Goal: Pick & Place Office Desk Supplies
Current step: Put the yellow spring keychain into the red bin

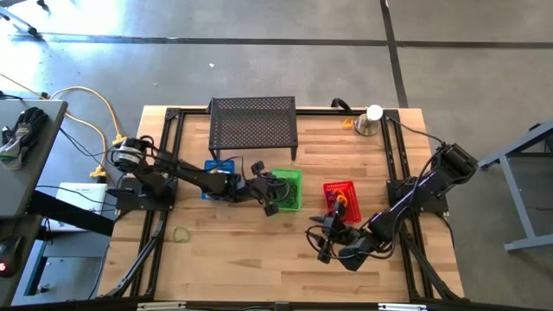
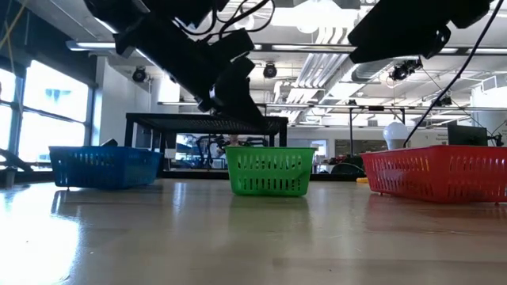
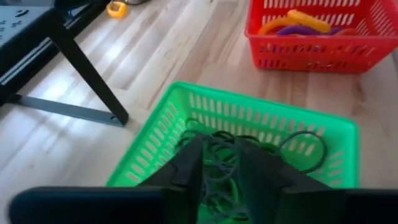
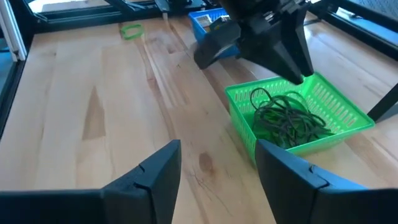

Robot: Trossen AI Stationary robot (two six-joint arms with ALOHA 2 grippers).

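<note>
A green basket (image 1: 292, 180) (image 4: 336, 99) at mid table holds a tangle of dark and green loops (image 4: 286, 121) (image 3: 298, 146). My left gripper (image 1: 270, 201) (image 3: 219, 168) hangs over this basket's near left part, slanting down, open by a narrow gap; the loops show through the gap below it. A red basket (image 1: 342, 187) (image 3: 311, 53) to the right holds orange and purple loops (image 3: 298, 22). One green loop (image 1: 181, 233) (image 4: 131, 30) lies flat on the table at the near left. My right gripper (image 1: 321, 246) (image 4: 217, 162) stands open over bare wood, near the red basket's front.
A blue basket (image 1: 220, 166) (image 2: 103, 166) stands left of the green one. A black mesh shelf (image 1: 253, 125) stands at the back, a silver cup with a white ball (image 1: 371, 121) at the back right, and a small yellow thing (image 3: 116, 9) beside the cup. Bare wood lies along the near edge.
</note>
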